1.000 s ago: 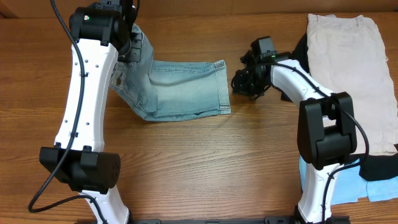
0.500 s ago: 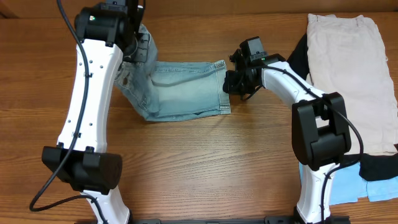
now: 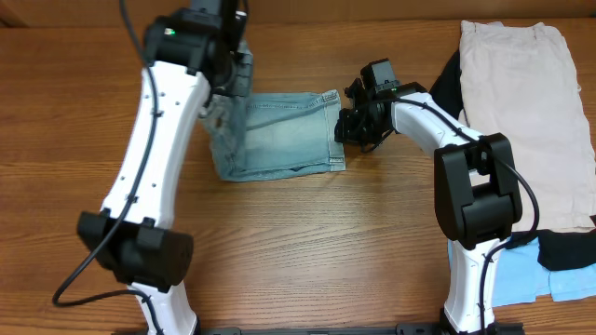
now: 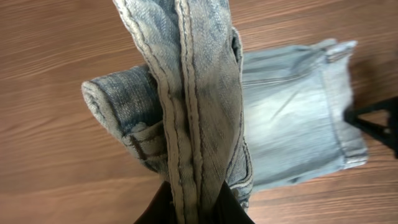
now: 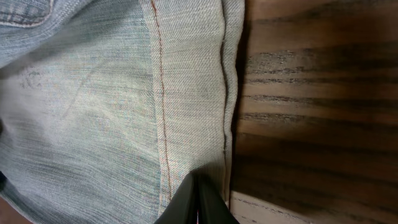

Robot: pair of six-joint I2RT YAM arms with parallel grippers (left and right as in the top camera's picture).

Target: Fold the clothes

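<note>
The faded light-blue denim shorts (image 3: 284,140) lie on the table at upper middle, hemmed legs pointing right. My left gripper (image 3: 233,73) is shut on their waist end and holds it lifted above the left part of the shorts; in the left wrist view the bunched denim (image 4: 193,99) hangs from the fingers (image 4: 194,202). My right gripper (image 3: 346,126) is shut, its tips (image 5: 199,190) resting on the leg hem (image 5: 186,93) at the shorts' right edge, with no cloth visible between the fingers.
Beige shorts (image 3: 521,102) lie flat at the far right on a black garment (image 3: 570,249). A sky-blue garment (image 3: 517,281) lies at the lower right by the right arm's base. The table is bare wood (image 3: 307,233).
My left gripper has carried the lifted waist end to the right, over the shorts. My right gripper moved left to the leg hem and has stayed there.
</note>
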